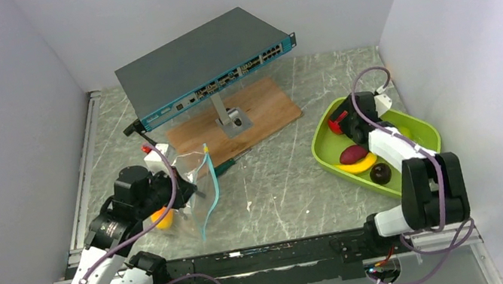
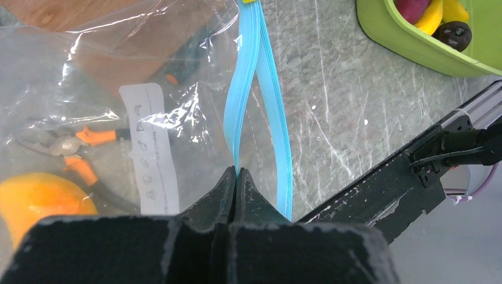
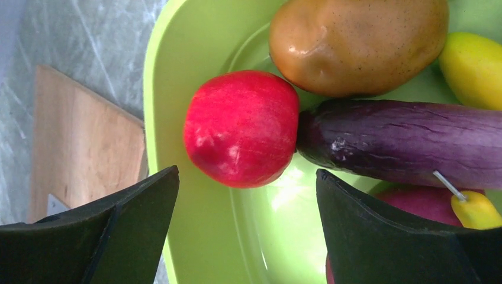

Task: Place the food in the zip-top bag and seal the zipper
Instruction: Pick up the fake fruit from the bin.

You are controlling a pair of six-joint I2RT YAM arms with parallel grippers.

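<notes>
The clear zip-top bag (image 1: 192, 197) stands upright at the left, its mouth spread. My left gripper (image 2: 237, 171) is shut on one side of the teal zipper (image 2: 245, 89). An orange (image 2: 41, 198) lies inside the bag. My right gripper (image 3: 245, 174) hangs open over the lime-green tray (image 3: 195, 236), just short of the red apple (image 3: 243, 127), with nothing between its fingers. Beside the apple lie a brown round fruit (image 3: 355, 44) and a purple eggplant (image 3: 402, 142). In the top view a banana (image 1: 359, 164), a reddish piece (image 1: 352, 154) and a dark round fruit (image 1: 381, 173) also sit in the tray (image 1: 422, 132).
A network switch (image 1: 206, 65) on a stand rises from a wooden board (image 1: 259, 114) at the back centre. Orange-handled pliers (image 2: 71, 148) show through the bag. White walls close in both sides and the back. A black rail (image 1: 274, 256) runs along the near edge.
</notes>
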